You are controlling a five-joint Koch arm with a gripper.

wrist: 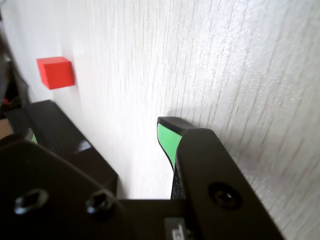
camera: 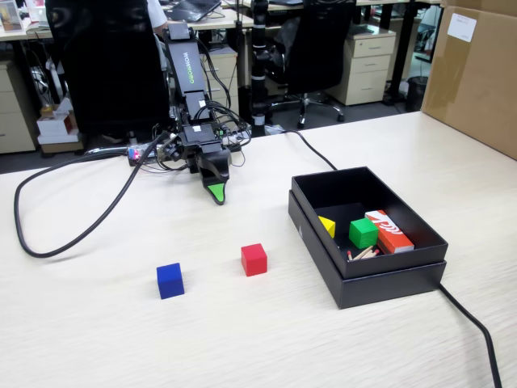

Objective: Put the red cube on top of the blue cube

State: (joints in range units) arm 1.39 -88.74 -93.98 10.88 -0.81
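While the blue cube sits nearest to the fixed camera on the pale counter, the red cube lies a little behind it and to its right, apart from it and not yet touched. Further right stands a black box with a green cube and other small pieces inside. Farther back the claw hangs low over the counter, well apart from both cubes. In the wrist view its jaws stand apart with bare counter between them – released, holding nothing – and the red cube shows off to the upper left. For a good grasp, I think the claw should first come over the red cube, line its jaws with two flat faces, then descend – without pushing it.
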